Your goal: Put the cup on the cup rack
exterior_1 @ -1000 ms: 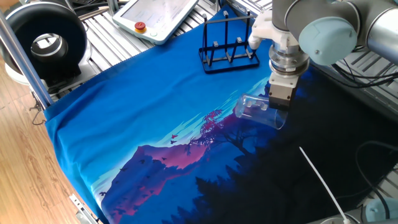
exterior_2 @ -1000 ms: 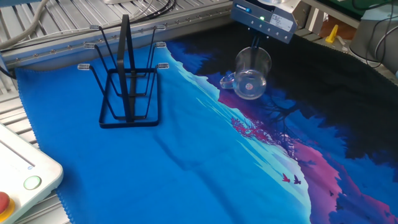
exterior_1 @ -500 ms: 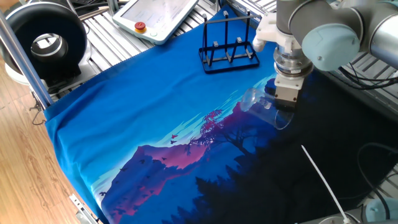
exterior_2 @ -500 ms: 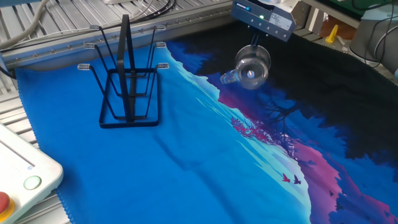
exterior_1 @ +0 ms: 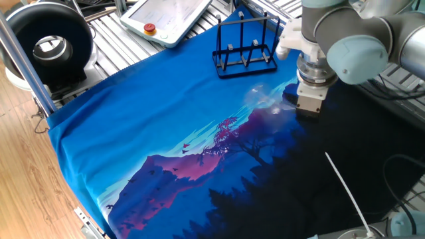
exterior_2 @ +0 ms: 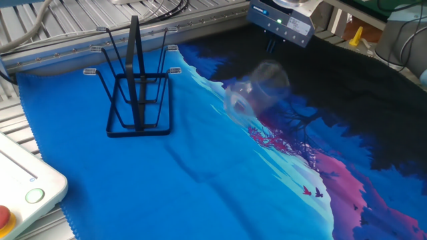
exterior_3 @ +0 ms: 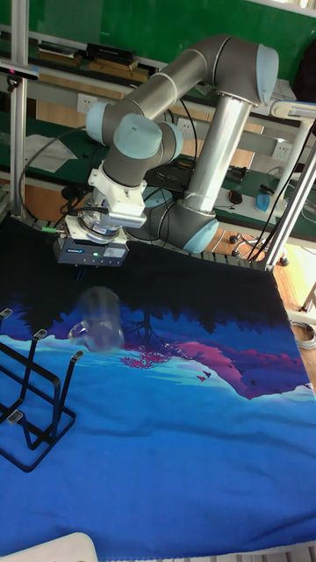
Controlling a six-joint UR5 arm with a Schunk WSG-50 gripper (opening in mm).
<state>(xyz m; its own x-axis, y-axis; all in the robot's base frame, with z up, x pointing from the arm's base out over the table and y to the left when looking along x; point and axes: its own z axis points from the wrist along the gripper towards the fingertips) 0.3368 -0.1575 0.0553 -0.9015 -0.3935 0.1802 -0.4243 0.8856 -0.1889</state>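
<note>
Clear glass cup (exterior_3: 99, 320) blurred below gripper (exterior_3: 84, 274); jaws' grip unclear; black wire rack (exterior_2: 135, 87) apart.

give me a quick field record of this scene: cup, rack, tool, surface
cup: clear glass mug, motion-blurred, below the tool
rack: black wire cup rack, upright on the blue part of the cloth, nothing on its pegs
tool: tool above the mug; its fingers too blurred to read
surface: printed landscape cloth
task: cup not yet on rack

cup (exterior_2: 257, 93): we only get a see-through smear, handle visible in blur
gripper (exterior_3: 86, 274): fingers too blurred, can't tell
cup rack (exterior_3: 26, 399): cut off at the left edge
</note>
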